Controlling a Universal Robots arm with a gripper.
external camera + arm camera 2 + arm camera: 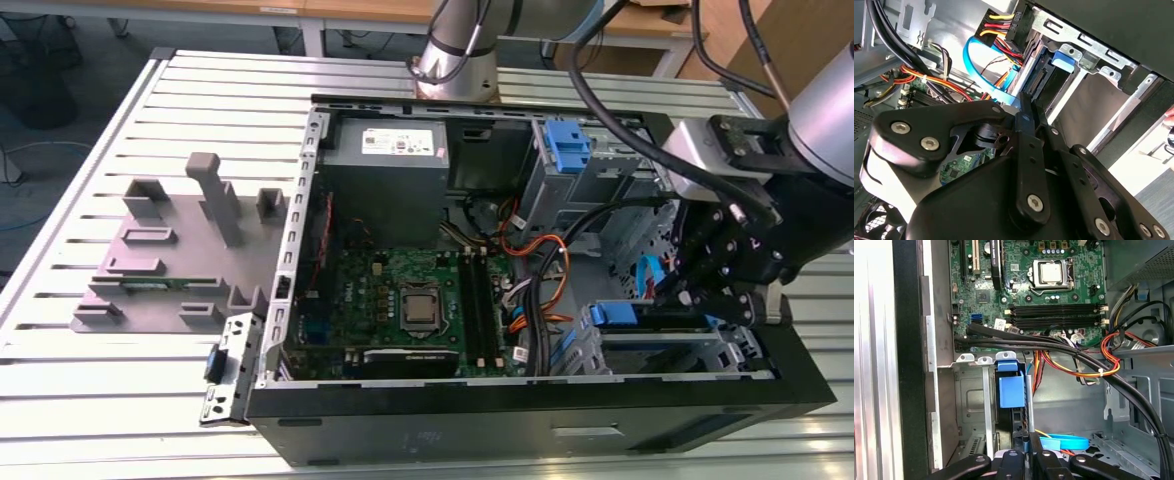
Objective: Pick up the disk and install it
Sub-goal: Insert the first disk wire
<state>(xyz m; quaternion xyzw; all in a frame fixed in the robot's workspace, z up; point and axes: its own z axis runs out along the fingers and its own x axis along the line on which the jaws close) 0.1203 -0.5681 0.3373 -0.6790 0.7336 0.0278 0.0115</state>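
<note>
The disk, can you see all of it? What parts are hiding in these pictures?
- The disk: in the first wrist view just its blue caddy tab shows; the drive bay hides the body and label.
- The gripper: its rear is cut off by the picture's edge.
- In the exterior view the gripper covers the disk's end.

Green motherboard [1029,290] with processor in socket [1051,272], blue caddy tab [1011,387] in metal drive bay [981,405], black cables [1054,345]
</note>
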